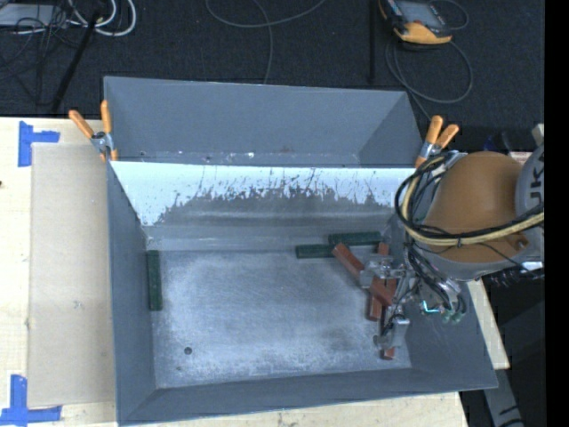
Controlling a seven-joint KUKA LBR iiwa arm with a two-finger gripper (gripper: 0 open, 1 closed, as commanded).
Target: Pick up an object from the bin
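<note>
While the gripper [389, 332] is seen at four o'clock among crowded reddish-brown blocks [380, 296], its grip cannot be told; a neighbour could be snagged and the hold lost.

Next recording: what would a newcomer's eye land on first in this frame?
First, the gripper, low in the right side of the grey bin, over a small heap of reddish-brown bars. Two dark green bars lie just behind that heap, by the back wall. Far off at the left wall lies a lone dark green bar.
</note>
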